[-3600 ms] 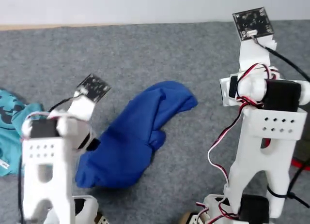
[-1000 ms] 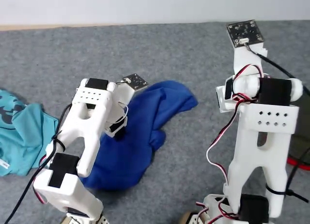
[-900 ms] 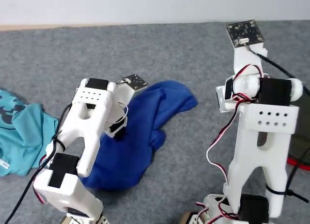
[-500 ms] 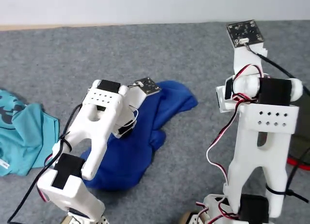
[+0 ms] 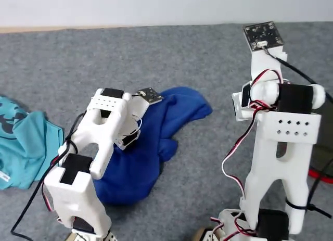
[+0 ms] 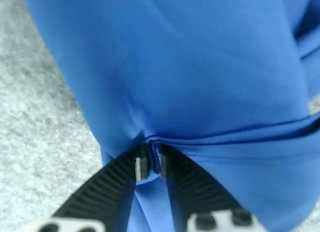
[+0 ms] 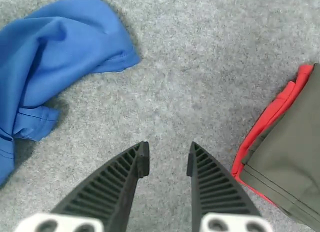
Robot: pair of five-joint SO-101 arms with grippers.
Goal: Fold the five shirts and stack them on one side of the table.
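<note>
One fold of the blue shirt (image 6: 190, 66) is pinched by the left end effector (image 6: 150, 166), the right end effector (image 7: 165, 159) seen open; slow, low spreading is advised.

Left arm swung forward onto blue shirt (image 5: 161, 131); left tool (image 6: 150, 167) now pinching fabric fold.
</note>
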